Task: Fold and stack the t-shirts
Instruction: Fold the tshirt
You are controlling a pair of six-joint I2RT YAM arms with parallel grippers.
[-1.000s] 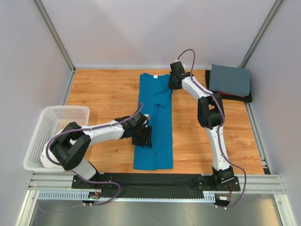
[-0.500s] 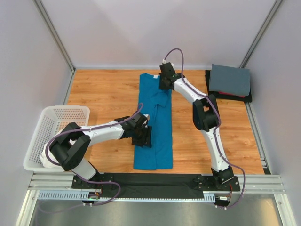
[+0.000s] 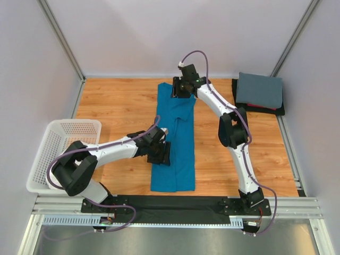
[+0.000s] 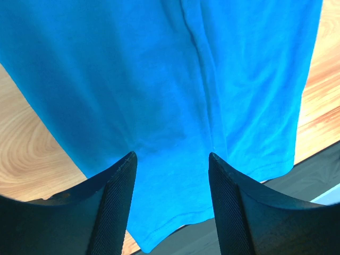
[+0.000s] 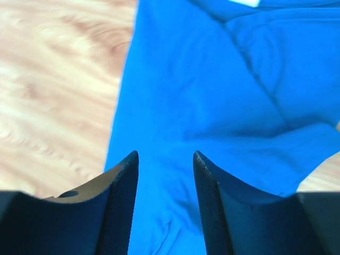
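Your left pincer (image 4: 170, 212) apart above folded teal-blue cotton tee (image 3: 178, 143), right pincer (image 5: 164, 207) apart at its far end, only overhead shows folded slate-grey tee (image 3: 259, 90).

right gripper (image 5: 165, 158) shifted left over teal t-shirt (image 3: 178, 154) collar, apparently opened

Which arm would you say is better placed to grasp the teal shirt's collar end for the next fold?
Right, probably: the right claw is open over the collar end of the teal shirt, whereas the left claw sits near the shirt's middle, at its left edge.
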